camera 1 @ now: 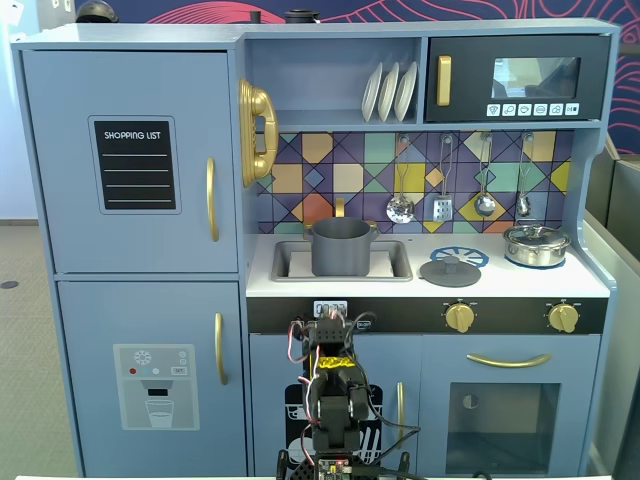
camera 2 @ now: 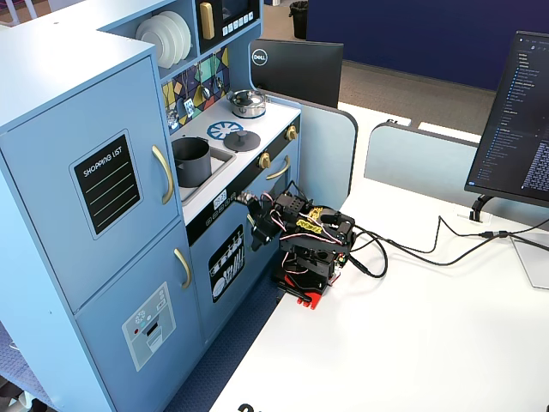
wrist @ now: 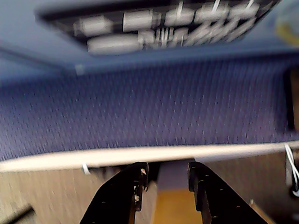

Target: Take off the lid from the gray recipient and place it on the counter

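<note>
Below the white counter (camera 1: 590,283), I am folding low, jaws apart and empty. The flat matte dark gray lid (camera 1: 450,270) is lying beside the open gray cylindrical pot (camera 1: 341,246); retreating clear seems best.

In a fixed view, the gray recipient (camera 1: 341,247) is seated in the sink at the left of the counter (camera 1: 500,282). The lid (camera 1: 450,270) is laid flat on the counter to its right, apart from it. The silver pot (camera 1: 536,244) is placed farther right.
</note>
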